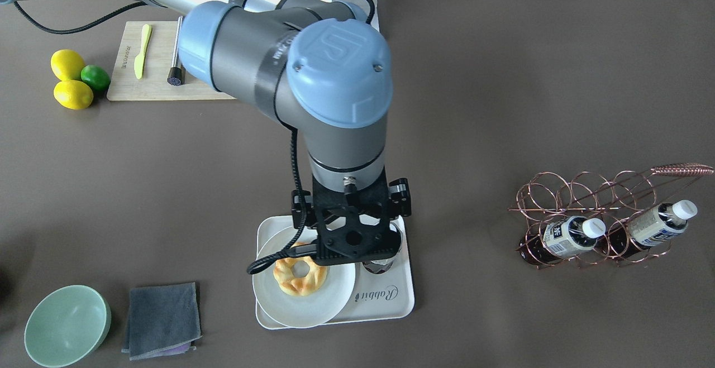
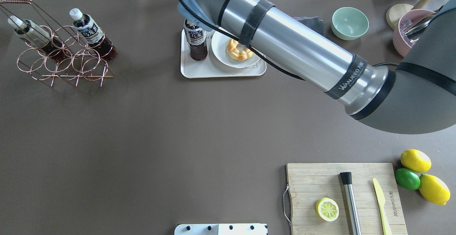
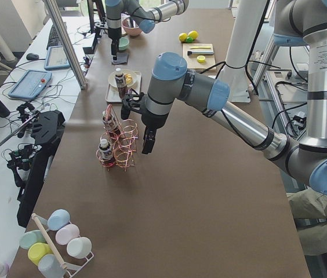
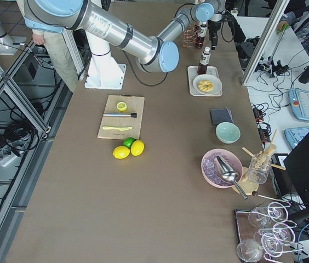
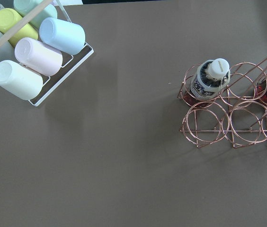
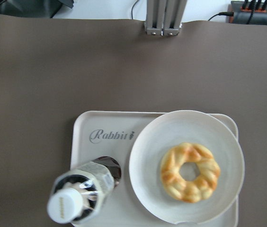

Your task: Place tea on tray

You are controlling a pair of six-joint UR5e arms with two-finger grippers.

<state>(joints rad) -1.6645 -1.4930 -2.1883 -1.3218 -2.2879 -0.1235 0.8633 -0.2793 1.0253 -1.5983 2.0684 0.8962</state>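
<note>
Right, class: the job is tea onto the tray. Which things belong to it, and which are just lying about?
Job: tea bottle, cream Rabbit tray.
Lying about: plate, ring pastry, copper wire rack with two more bottles, green bowl, grey cloth, cutting board, lemons, lime.

Bottle [image 2: 196, 44] upright on tray [image 2: 213, 71], just beside plate [image 2: 221, 52] holding pastry [image 2: 239, 49]; rack [image 2: 64, 58] well apart, robot's left.

Brown table [image 2: 178, 128] carries tray [image 2: 221, 71]; copper rack [image 2: 62, 55]; cutting board [image 2: 313, 181]; green bowl [image 2: 350, 23]; grey cloth [image 1: 163, 318].
</note>
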